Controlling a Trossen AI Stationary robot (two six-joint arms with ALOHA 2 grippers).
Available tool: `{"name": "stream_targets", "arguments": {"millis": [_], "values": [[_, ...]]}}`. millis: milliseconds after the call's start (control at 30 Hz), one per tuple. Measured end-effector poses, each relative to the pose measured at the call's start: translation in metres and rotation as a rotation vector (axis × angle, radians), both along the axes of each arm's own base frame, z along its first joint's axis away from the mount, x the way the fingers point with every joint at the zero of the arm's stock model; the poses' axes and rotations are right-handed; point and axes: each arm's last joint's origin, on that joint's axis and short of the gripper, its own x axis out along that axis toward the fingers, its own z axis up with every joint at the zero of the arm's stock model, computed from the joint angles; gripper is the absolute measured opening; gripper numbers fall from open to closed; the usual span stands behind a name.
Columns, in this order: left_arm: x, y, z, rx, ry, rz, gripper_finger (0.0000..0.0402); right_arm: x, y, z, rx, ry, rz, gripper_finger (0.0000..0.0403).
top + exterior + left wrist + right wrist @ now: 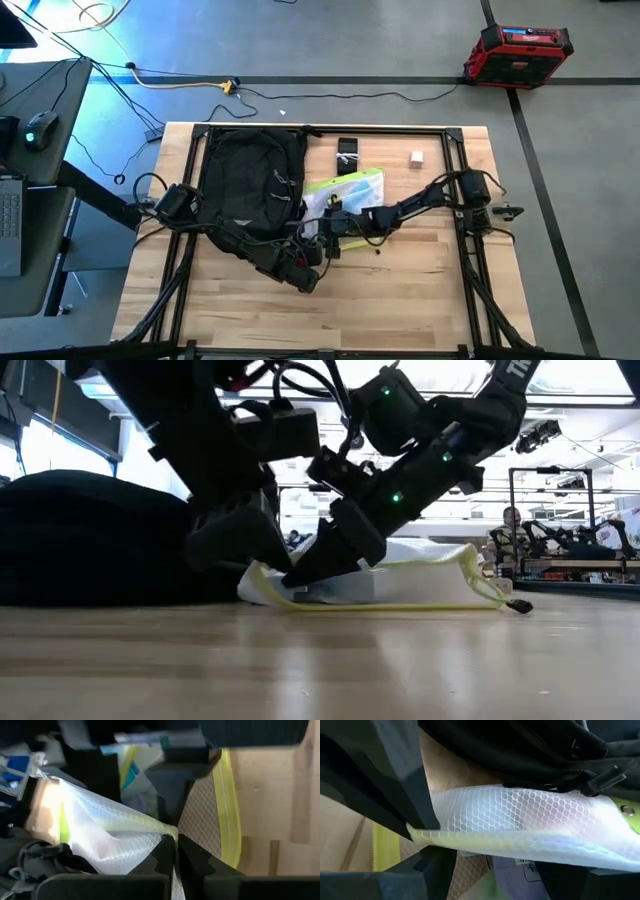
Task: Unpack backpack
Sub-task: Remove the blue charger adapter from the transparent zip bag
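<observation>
While lying flat on the wooden table (420, 300), toward the left half and far edge: backpack (250, 180), large, black, rounded fabric, grey zipper pulls on the front, straps trailing toward the near side. Just beside its right edge: white mesh pouch (350, 190) with yellow-green trim, touching the pack.

Left gripper (175, 857): fingers pressed together, pinching an edge of the mesh pouch. Right gripper (427, 840): fingers part-way apart, reaching in under the pouch's yellow-trimmed edge; firm hold or not, cannot tell.

Farther back: small black item (347, 147) and small pale block (416, 157), well apart from the pack.

Obscured: pack's opening and interior, hidden under both arms in the high view; pouch contents only vague blue and dark shapes through the mesh; low view mostly blocked by arm bodies.
</observation>
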Motion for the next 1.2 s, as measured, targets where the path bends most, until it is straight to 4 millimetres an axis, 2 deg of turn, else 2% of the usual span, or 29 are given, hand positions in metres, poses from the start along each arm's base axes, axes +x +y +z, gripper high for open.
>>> {"name": "stream_targets", "arguments": {"millis": [133,267,500,767,900,1033,1100,1200], "values": [[-0.004,-0.009,0.002,0.025,-0.034,-0.003,0.0,0.001,0.005,0.001,0.021,-0.024,0.026,0.0241],[-0.007,-0.014,0.003,0.063,-0.076,0.015,0.0,0.002,0.006,0.002,0.039,-0.048,0.044,0.0269],[-0.013,-0.012,0.006,0.085,-0.128,0.105,0.0,0.009,0.005,-0.005,0.051,-0.127,0.065,0.0317],[-0.014,-0.011,0.006,0.089,-0.131,0.118,0.0,0.025,0.003,-0.012,0.103,-0.118,0.048,0.0316],[-0.014,-0.011,0.006,0.088,-0.129,0.118,0.0,0.036,0.004,-0.018,0.126,-0.02,0.046,0.0315],[-0.015,-0.011,0.005,0.092,-0.124,0.117,0.0,0.039,0.005,-0.021,0.092,0.069,0.012,0.0287],[-0.015,-0.01,0.005,0.096,-0.124,0.122,0.0,0.039,0.008,-0.021,0.08,0.085,-0.002,0.0251],[-0.016,-0.009,0.005,0.103,-0.126,0.133,0.0,0.041,0.011,-0.018,0.076,0.105,-0.004,0.0177]]}}
